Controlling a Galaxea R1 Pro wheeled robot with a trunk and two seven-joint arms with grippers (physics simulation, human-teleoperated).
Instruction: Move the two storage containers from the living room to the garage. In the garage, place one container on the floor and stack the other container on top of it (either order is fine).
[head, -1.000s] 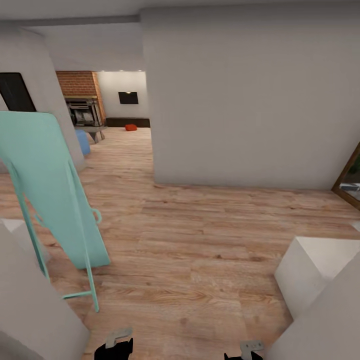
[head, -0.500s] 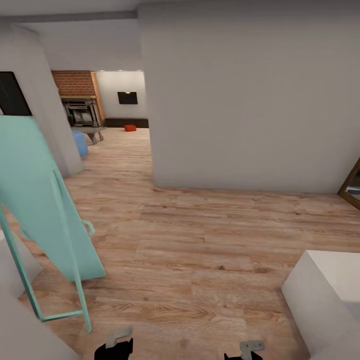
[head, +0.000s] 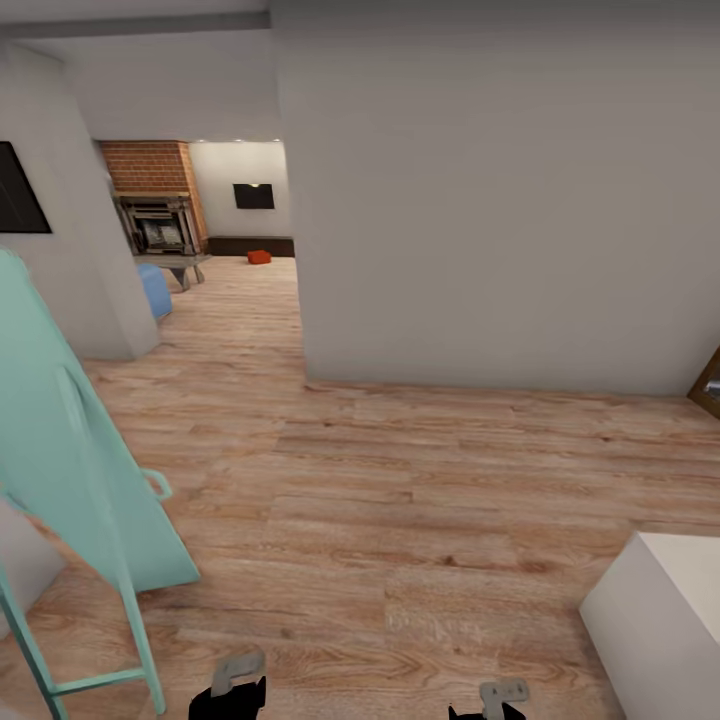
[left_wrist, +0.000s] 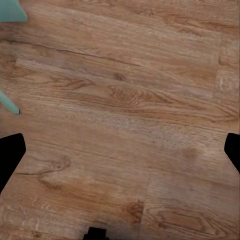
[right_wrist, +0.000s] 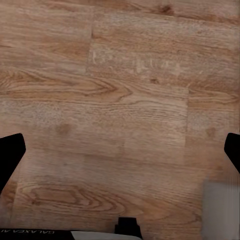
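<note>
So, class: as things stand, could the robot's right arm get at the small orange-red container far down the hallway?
Almost certainly not. The orange-red container lies far off by the distant wall, a long stretch of wood-plank floor between. The right gripper is low beside the robot, open and empty.

Home hallway, wood-plank floor (head: 400, 480), brick fireplace (head: 150, 190) beyond

Orange-red storage container (head: 259, 257) on far living-room floor
</note>
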